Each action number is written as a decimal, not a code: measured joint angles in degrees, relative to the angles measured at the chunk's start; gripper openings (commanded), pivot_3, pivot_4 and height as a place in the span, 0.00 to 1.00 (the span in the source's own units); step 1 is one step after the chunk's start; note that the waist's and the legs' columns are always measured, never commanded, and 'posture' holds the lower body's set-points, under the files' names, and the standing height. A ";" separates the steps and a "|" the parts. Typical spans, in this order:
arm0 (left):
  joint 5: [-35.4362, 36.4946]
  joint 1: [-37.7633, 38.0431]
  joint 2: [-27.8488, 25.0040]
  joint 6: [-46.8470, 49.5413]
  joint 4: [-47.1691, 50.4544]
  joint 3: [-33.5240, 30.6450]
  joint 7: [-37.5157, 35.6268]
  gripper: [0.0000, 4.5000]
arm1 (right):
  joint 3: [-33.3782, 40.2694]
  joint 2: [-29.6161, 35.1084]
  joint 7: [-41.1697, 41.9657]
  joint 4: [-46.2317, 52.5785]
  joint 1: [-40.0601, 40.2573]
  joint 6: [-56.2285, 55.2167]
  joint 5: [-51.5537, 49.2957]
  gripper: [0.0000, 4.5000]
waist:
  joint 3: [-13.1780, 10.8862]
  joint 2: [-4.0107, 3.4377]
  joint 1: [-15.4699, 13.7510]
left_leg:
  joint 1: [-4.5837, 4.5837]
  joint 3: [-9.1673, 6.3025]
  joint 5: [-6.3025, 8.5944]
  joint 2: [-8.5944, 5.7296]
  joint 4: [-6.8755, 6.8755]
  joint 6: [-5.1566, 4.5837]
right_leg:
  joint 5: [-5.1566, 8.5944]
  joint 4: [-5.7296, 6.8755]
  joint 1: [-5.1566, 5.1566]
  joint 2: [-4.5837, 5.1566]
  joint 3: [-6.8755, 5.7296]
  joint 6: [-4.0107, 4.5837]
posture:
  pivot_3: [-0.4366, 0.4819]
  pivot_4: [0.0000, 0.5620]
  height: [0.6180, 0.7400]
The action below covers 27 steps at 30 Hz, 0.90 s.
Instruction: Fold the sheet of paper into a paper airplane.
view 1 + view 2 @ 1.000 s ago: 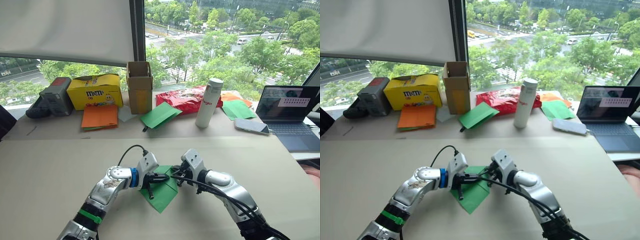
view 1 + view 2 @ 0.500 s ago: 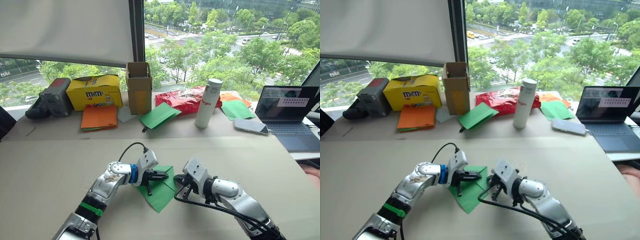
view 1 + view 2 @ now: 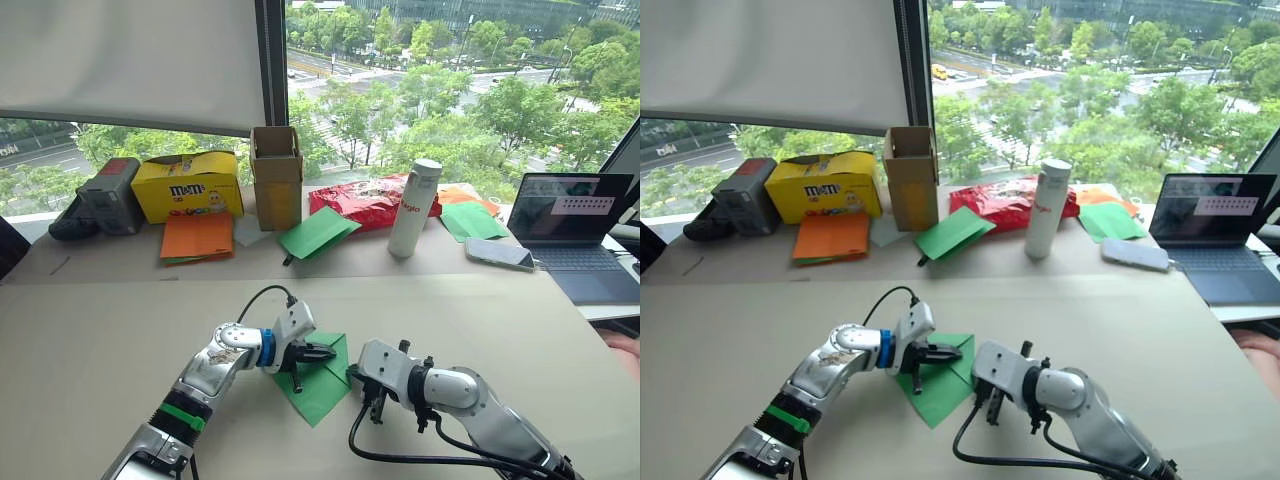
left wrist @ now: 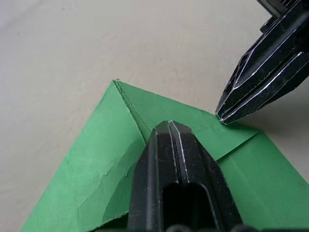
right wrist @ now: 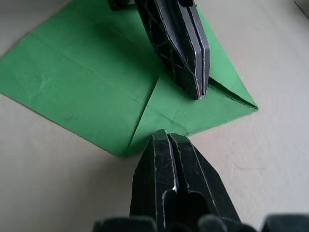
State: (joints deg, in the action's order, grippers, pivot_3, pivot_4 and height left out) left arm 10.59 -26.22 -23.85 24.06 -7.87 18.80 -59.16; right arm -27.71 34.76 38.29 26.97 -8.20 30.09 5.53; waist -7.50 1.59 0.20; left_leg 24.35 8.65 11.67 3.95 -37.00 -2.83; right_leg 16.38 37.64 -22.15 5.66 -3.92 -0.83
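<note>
The bright green sheet of paper [image 3: 322, 385] lies flat on the tan table [image 3: 120, 330], with folded flaps meeting at a pointed corner [image 4: 116, 83]. My left gripper [image 3: 326, 352] is shut, its tip pressing down on the folded flaps [image 4: 169, 124] near the centre crease. From the right, my right gripper [image 3: 353, 373] is shut too. Its tip [image 5: 166, 135] touches the table at the paper's edge, where a flap's fold line ends. The two tips stand a short gap apart [image 4: 223, 116].
Along the window ledge stand a yellow box [image 3: 188, 185], a cardboard box [image 3: 277, 175], a red bag [image 3: 365, 200] and a white bottle [image 3: 417, 207]. Orange paper sheets [image 3: 198, 235] and spare green sheets [image 3: 318, 230] lie there. A phone [image 3: 500, 253] and laptop [image 3: 575, 225] sit at the right.
My right arm has drawn back and lowered, bringing its gripper from the paper's far corner down to its right edge. The left gripper has stayed pressed on the paper.
</note>
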 measured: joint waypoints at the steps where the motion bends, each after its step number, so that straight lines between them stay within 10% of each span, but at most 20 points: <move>1: 0.00 0.02 -0.19 0.03 0.13 0.10 -0.15 0.01 | -0.58 0.26 0.03 0.43 0.00 -0.01 0.56 0.00 | 0.03 0.01 0.04 | -0.01 0.00 0.00 0.01 0.01 0.00 | 0.01 0.00 0.00 0.00 0.00 0.02 | 0.48 0.27 0.99; 20: 0.38 -3.18 2.15 -1.43 -5.61 0.65 -2.84 0.01 | 3.72 5.02 4.47 12.77 12.20 3.05 -2.38 0.00 | 0.63 0.32 -1.12 | 0.08 -0.02 0.10 -0.10 0.03 0.01 | 0.26 -0.03 -0.02 0.14 -0.02 0.21 | 0.48 0.27 0.99; 27: 10.03 -5.49 1.80 5.47 -3.61 -11.12 -2.59 0.01 | 4.56 7.11 6.60 13.17 11.69 4.36 -4.76 0.00 | 0.50 0.42 -0.93 | 0.29 -0.06 0.09 -0.08 0.02 0.00 | 0.27 -0.01 0.00 0.09 -0.03 0.19 | 0.48 0.27 0.99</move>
State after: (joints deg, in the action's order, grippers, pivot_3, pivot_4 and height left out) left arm 20.62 -31.71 -22.05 29.53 -11.47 7.68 -61.75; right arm -23.14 41.87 44.89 40.14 3.49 34.45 0.77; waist -7.00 2.02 -0.73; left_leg 24.63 8.59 11.77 3.87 -36.98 -2.83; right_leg 16.64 37.63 -22.15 5.76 -3.95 -0.65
